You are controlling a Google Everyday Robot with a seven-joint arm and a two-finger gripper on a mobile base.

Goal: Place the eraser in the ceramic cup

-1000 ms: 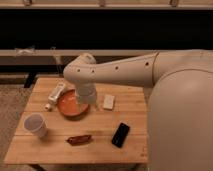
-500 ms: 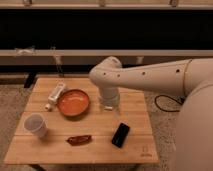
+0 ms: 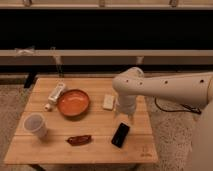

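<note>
The end effector (image 3: 127, 119) hangs with jaws spread, gripping nothing, just above the eraser (image 3: 120, 135), which lies near the front edge of the counter (image 3: 100, 150). The ceramic cup (image 3: 35, 125) stands upright by the left edge.

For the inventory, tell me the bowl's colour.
The bowl is orange, camera view; claw hangs close by the eraser.

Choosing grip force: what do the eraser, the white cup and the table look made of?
The eraser: flat black slab, likely rubber or plastic; no strong glint. The white cup: smooth, even white, probably glazed ceramic, though plastic is possible. The table: looks like pale wood, with faint board lines. The pincer hangs just above the eraser's far end.
</note>
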